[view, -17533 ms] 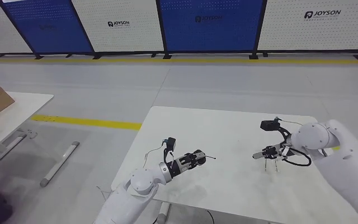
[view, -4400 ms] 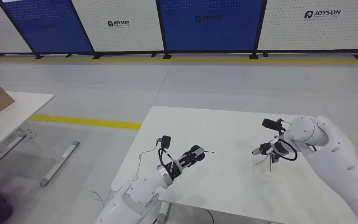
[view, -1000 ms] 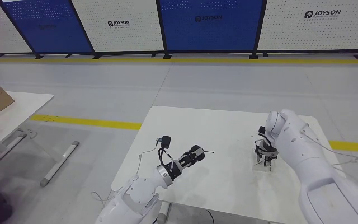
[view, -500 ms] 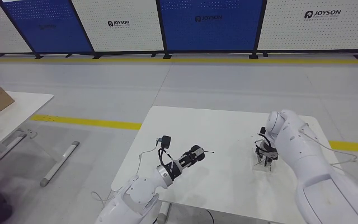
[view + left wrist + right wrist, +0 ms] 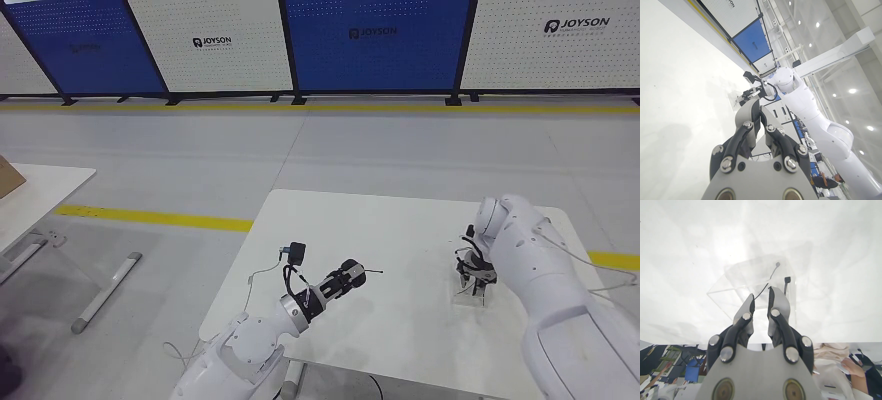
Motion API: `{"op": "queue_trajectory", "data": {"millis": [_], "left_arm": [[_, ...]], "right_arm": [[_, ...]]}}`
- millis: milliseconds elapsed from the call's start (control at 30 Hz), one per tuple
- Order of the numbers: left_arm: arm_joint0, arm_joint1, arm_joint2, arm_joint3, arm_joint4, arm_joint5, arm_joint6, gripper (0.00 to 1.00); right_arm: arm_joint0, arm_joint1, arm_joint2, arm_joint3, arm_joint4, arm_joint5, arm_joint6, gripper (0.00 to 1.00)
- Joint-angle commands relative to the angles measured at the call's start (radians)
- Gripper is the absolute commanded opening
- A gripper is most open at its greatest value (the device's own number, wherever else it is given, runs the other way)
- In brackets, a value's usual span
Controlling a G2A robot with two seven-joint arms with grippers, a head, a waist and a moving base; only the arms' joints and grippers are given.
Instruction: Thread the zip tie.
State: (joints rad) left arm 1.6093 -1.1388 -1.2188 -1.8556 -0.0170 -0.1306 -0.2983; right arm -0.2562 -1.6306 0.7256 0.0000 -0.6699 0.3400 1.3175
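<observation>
Nylon like this zip tie — leaning in the clear box — looks light, springy, slick; pinch its tail flat, near the tip; your right gripper straddles that tail, jaws slightly apart, clamping nothing; your left gripper is closed — contents unclear.

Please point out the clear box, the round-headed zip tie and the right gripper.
clear box (image 5: 725, 302): right wrist view, on its side wall.
round-headed zip tie (image 5: 774, 272): right wrist view, strap near the head.
right gripper (image 5: 761, 296): right wrist view, midway between its jaws.
</observation>
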Motion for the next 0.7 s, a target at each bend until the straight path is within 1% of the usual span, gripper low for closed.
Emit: {"op": "queue_trajectory", "data": {"millis": [0,67,133,233,533,633,667], "left_arm": [[0.0,0.0,0.0,0.0,0.0,0.0,0.0,0.0],[0.0,0.0,0.0,0.0,0.0,0.0,0.0,0.0],[0.0,0.0,0.0,0.0,0.0,0.0,0.0,0.0],[0.0,0.0,0.0,0.0,0.0,0.0,0.0,0.0],[0.0,0.0,0.0,0.0,0.0,0.0,0.0,0.0],[0.0,0.0,0.0,0.0,0.0,0.0,0.0,0.0],[0.0,0.0,0.0,0.0,0.0,0.0,0.0,0.0]], "right_arm": [[-0.001,-0.001,0.0,0.0,-0.001,0.0,-0.002,0.2],[-0.003,-0.002,-0.001,0.0,-0.004,0.0,-0.001,0.21],[-0.006,-0.005,0.002,-0.004,0.0,0.0,0.012,0.24],[-0.006,-0.002,0.005,-0.004,0.005,0.0,0.013,0.26],[-0.009,0.008,0.008,0.0,0.005,0.0,-0.005,0.24],[-0.01,0.006,0.007,-0.001,0.001,0.0,-0.006,0.22],[-0.01,0.005,0.007,-0.001,0.0,0.0,-0.007,0.2]]}}
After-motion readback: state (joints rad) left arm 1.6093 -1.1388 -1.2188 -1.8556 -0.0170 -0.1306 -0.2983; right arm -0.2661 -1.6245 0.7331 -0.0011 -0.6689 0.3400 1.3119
